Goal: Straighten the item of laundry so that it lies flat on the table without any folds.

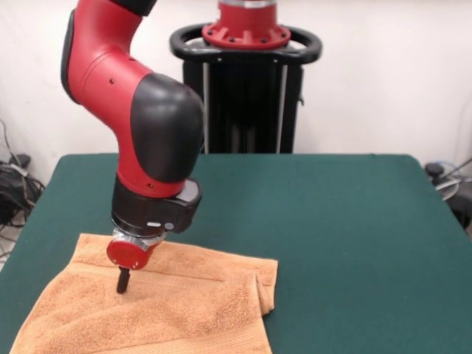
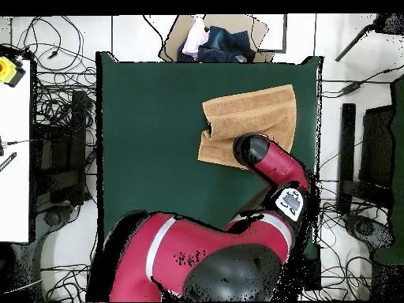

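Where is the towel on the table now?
In the front view the towel lies at the table's lower left corner, under the gripper.

We see the towel (image 1: 158,310) lying on the table (image 1: 346,221) at its near left corner in the front view; the gripper (image 1: 123,282) seems to touch the towel's back part.

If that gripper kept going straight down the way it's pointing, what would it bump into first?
The towel. The gripper points straight down over its terry surface, and its dark tip looks at or very near the cloth already; contact can't be confirmed. The green table lies under the towel.
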`<act>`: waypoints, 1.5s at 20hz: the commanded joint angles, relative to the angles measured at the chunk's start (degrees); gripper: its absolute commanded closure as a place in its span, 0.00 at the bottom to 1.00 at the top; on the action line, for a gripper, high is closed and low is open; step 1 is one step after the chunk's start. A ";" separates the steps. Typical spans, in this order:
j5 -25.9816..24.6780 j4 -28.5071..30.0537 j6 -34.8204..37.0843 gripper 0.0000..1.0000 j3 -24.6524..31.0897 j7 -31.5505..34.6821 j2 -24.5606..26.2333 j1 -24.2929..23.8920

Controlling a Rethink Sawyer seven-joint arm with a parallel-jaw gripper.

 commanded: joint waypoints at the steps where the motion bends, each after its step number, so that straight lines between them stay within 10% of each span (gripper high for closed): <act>1: 1.59 6.46 -6.24 0.00 12.01 5.67 -2.80 -5.13; 30: -0.49 9.12 10.15 0.00 11.55 3.82 -6.82 -4.98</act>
